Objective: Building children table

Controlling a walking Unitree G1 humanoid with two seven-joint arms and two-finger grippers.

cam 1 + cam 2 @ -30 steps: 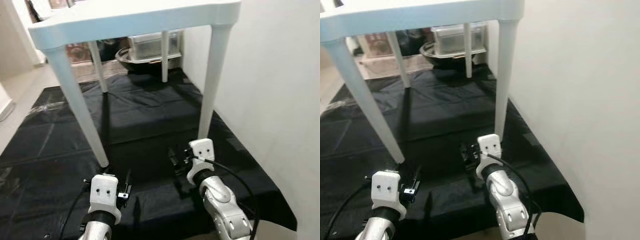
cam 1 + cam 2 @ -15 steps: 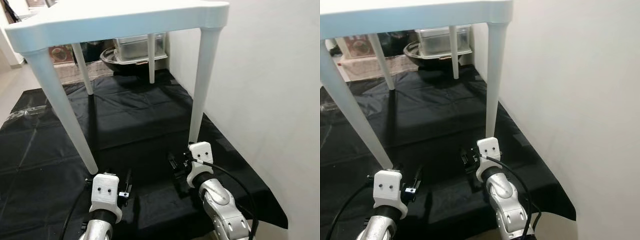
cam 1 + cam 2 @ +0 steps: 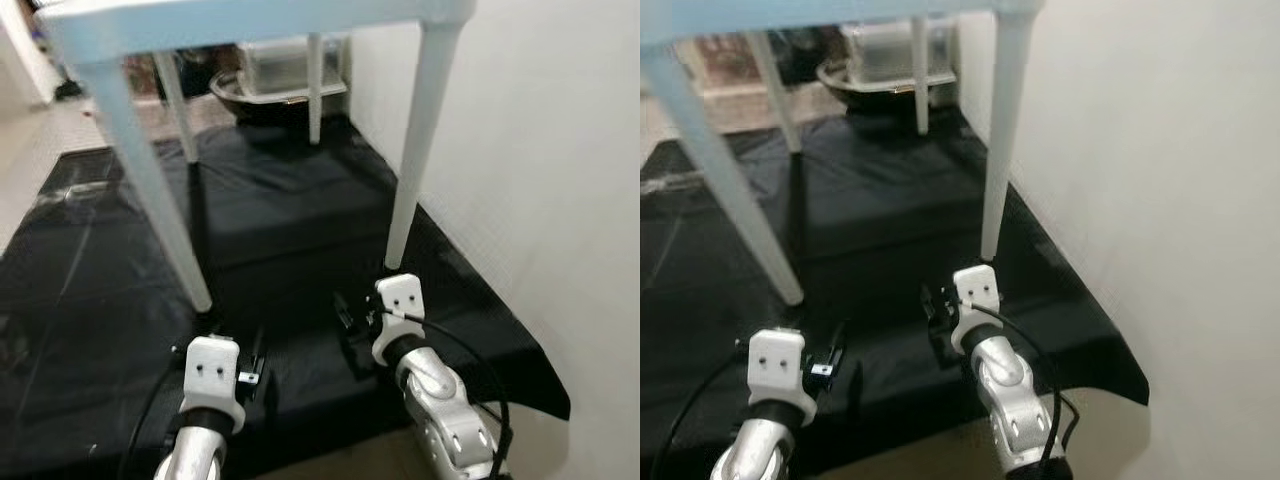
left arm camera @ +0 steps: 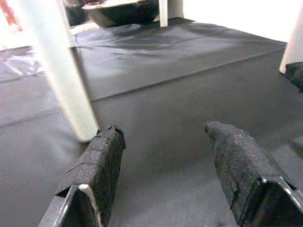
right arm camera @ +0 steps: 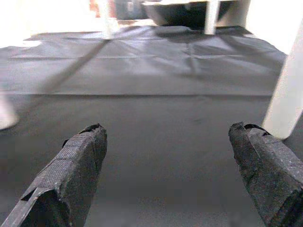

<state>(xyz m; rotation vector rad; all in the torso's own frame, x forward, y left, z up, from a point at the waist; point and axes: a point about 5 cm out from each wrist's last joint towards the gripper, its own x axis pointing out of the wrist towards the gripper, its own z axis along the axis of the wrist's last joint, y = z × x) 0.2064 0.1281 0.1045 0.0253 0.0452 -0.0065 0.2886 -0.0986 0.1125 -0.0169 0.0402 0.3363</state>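
The pale plastic children's table (image 3: 250,15) stands upright on its four legs on a black mat (image 3: 290,210). My left gripper (image 4: 163,137) hangs open and low over the mat, with the table's near left leg (image 4: 64,71) just beyond one fingertip, not touching. On the other side my right gripper (image 5: 168,137) is open too, and the near right leg (image 5: 286,99) stands just outside one of its fingers (image 5: 265,161). Neither gripper holds anything. In the left eye view the left gripper (image 3: 257,352) and the right gripper (image 3: 345,318) sit close in front of me.
A white wall (image 3: 560,150) runs close along the right of the mat. Behind the table stand a black bowl (image 3: 260,100) and a clear plastic box (image 3: 285,65). Pale tiled floor (image 3: 30,170) lies to the left. The mat's front edge (image 3: 330,445) is near my arms.
The whole picture has shifted, so the camera moved: the table top now sits at the top edge. Both arms keep their low poses and both grippers stay open.
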